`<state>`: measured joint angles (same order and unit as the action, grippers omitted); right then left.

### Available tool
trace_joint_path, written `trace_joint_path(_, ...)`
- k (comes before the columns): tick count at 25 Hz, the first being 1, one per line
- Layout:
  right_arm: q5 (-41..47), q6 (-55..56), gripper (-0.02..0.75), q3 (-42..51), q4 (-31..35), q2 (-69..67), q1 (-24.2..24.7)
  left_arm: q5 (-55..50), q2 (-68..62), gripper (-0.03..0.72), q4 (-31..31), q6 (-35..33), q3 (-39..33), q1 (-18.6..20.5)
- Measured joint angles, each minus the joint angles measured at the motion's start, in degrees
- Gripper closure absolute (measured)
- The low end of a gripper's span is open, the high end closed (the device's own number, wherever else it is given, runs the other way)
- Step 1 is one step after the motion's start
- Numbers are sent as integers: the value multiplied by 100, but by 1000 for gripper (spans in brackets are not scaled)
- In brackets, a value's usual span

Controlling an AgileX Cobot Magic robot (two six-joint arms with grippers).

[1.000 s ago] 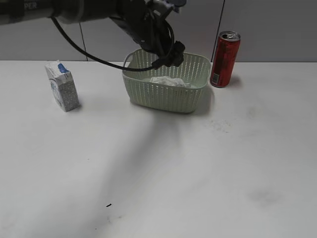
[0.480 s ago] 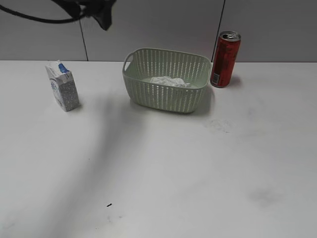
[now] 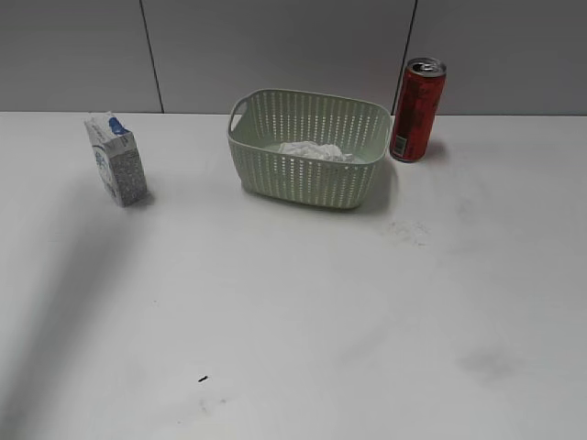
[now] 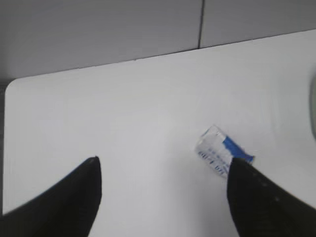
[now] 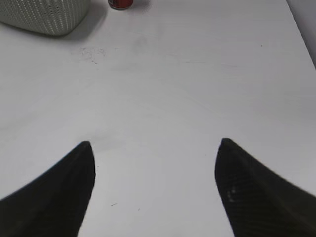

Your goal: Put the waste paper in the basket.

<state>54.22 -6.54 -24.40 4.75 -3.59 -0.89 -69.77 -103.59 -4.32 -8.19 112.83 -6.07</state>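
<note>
While both my claws hang above the white table [image 3: 303,312], neither shows in the exterior view; only the wrist views catch them.

Left claw [image 4: 165,163]: spread wide, nothing between the 2 dark fingers [image 4: 74,197]. Bare tabletop under the gap. The right finger's tip overlaps the white-and-blue speckled carton [image 4: 219,154] in that view, seen blurred from above. The table's far edge and the grey wall panels [image 4: 98,29] lie beyond.

Right claw [image 5: 155,143]: also spread, empty. The 2 fingers [image 5: 54,192] frame bare table with faint scuff marks [image 5: 91,52].

Pale green slotted basket [image 3: 308,148]: sits toward the back middle of the table, upright. Its corner shows at the top left of the right wrist view [image 5: 44,15].

Waste paper [image 3: 314,150]: crumpled white tissue lying inside the basket on its floor, visible over the near rim. I cannot tell how many wads make up the heap.

Red can [image 3: 417,110]: upright, just beside the basket's right end, not touching as far as I can see. Only its base shows in the right wrist view [image 5: 121,4].

Carton [image 3: 116,158]: upright, well apart from the basket, on its left.
</note>
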Motion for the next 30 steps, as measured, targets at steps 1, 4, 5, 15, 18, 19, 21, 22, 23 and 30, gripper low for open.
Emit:
trace_joint_path(1,0,0,166,0,0,0,0,0,148,107,0,-17,-239,131)
trace_joint_path(4,0,0,166,0,0,0,0,0,760,111,0,-153,-1107,430)
trace_joint_path(5,0,0,166,0,0,0,0,-1,947,113,0,-197,-1453,493)
trace_joint_path(15,0,0,166,0,4,0,0,307,3572,120,10,-279,-4813,561)
trace_joint_path(18,0,0,166,0,4,0,0,469,4368,121,2,-279,-5596,561)
trace_joint_path(19,0,0,166,0,4,0,0,498,4603,121,2,-279,-5831,561)
trace_joint_path(21,0,0,166,0,4,0,0,534,5159,121,2,-279,-6223,561)
trace_joint_path(22,0,0,166,0,4,0,0,548,5426,121,2,-279,-6420,561)
trace_joint_path(23,0,0,166,0,4,0,0,548,5650,121,2,-279,-6614,561)
trace_joint_path(30,0,0,166,0,4,0,0,473,7509,121,-150,-279,-7655,561)
